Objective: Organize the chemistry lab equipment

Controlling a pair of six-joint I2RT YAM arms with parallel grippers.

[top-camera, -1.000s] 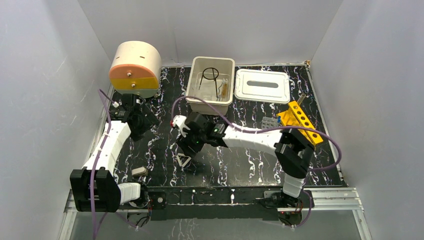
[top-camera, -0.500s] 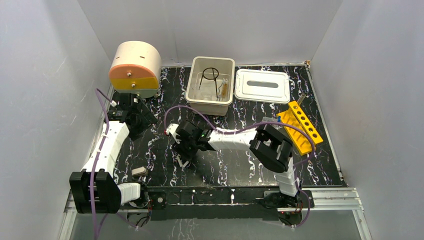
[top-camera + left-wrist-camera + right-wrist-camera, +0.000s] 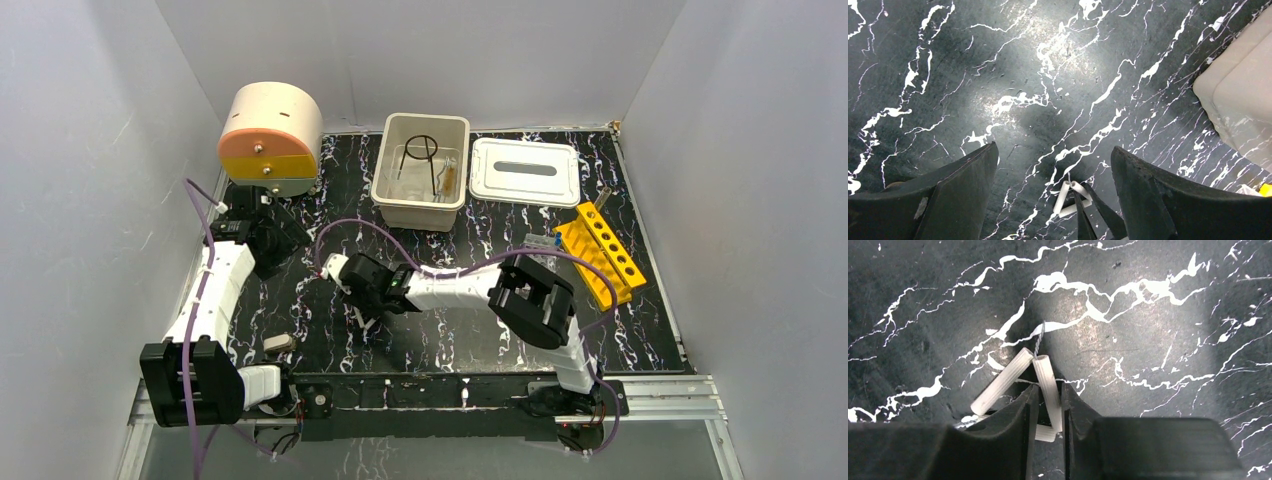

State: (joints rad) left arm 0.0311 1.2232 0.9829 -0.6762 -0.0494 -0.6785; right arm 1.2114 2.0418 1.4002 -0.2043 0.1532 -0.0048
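- Pinching one side tube of the white triangle frame (image 3: 998, 385) between the right gripper (image 3: 1046, 397) fingers (image 3: 1018, 415); narrow gap, apparent contact on both faces.
- Gripping a tube rather than the twisted wire tip at the apex: judged a firmer hold, with one finger dropped inside the triangle's opening.
- Lying flat on the black marbled table (image 3: 1148, 300), front-centre in the top view, directly under the right wrist. No sign of lift-off yet.
- Holding the left gripper (image 3: 1053, 160) spread wide over bare table, nothing between the fingers. Parked near the drum (image 3: 270, 130), probably to stay clear of the right arm's reach.
- Catching the same triangle at the bottom edge of the left wrist view, so well placed for watching the pick.
- Judging the next move: lift straight up, carry to the open beige bin (image 3: 415, 212) at the back, which already holds a black wire ring piece. Lid (image 3: 525, 170) set just beside it, so no obstruction.
- Risk: frame swinging about the single held tube during transfer.
- Yet to sort, by the look of it: yellow tube rack (image 3: 602, 258), grey holed metal rack (image 3: 538, 243) touching it, small loose item (image 3: 278, 343) near the left base.
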